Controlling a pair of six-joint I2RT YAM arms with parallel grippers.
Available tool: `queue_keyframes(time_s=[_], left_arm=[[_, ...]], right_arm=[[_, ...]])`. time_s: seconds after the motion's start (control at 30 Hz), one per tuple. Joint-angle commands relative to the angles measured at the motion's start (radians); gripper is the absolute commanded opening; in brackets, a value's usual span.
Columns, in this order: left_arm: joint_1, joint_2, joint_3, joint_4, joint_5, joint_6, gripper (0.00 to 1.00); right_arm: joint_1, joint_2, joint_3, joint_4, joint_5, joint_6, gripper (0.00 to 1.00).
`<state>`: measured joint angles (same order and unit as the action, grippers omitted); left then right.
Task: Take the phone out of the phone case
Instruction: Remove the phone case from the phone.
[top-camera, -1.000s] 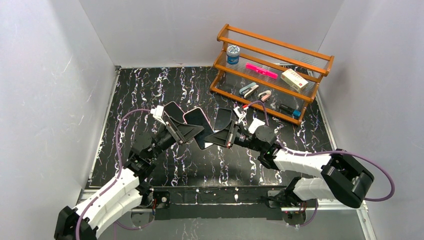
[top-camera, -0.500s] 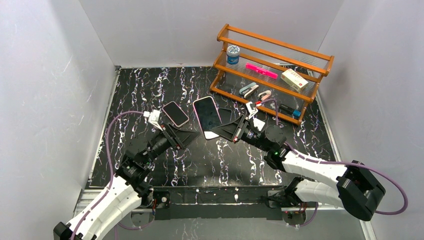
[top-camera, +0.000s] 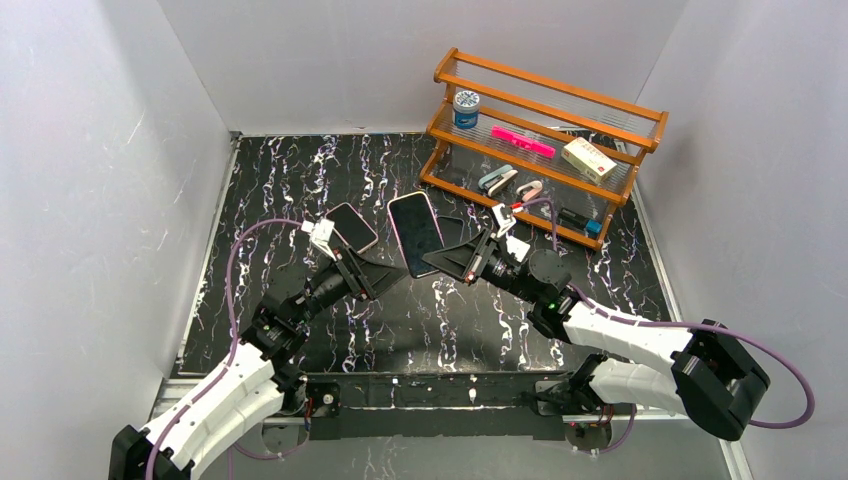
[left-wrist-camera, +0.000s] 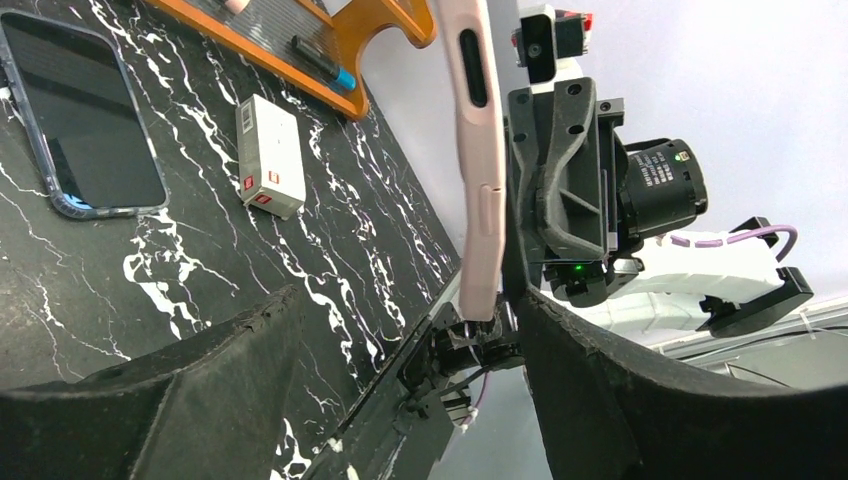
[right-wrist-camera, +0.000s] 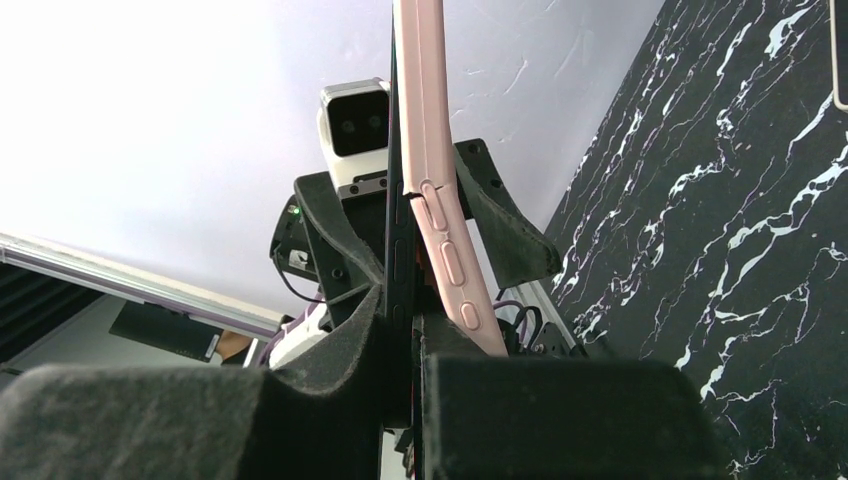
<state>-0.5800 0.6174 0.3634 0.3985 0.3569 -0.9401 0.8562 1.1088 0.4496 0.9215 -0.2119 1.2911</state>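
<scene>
**Top external view: black-screened phone in a pink case (top-camera: 414, 232) held up between two arms**

The right gripper (top-camera: 447, 262) pinches the phone's lower end above the black marbled table (top-camera: 300, 170). The left gripper (top-camera: 383, 268) faces it, jaws spread. A second dark phone in a clear case (top-camera: 351, 227) lies just beside them, and an orange wooden rack (top-camera: 540, 95) stands behind. Only the wrist views show the pink case edge-on, with its side buttons.

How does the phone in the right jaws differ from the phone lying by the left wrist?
The held phone is clamped by the right gripper, raised and tilted; the table phone lies flat, untouched. The held phone wears a pink case; the table phone's rim looks pale. Both show dark screens.
</scene>
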Motion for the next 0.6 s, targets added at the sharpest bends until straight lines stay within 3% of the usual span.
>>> queue_keyframes(time_s=[0.0,0.57], left_arm=[[-0.004,-0.006,-0.018,0.015,0.011,0.014,0.74],[-0.009,0.095,0.002,0.196,0.071,-0.083,0.74]], right_arm=[[-0.001,-0.017,0.044,0.133,0.016,0.009,0.01],[0.001,0.051,0.077,0.151,-0.081,0.033,0.01]])
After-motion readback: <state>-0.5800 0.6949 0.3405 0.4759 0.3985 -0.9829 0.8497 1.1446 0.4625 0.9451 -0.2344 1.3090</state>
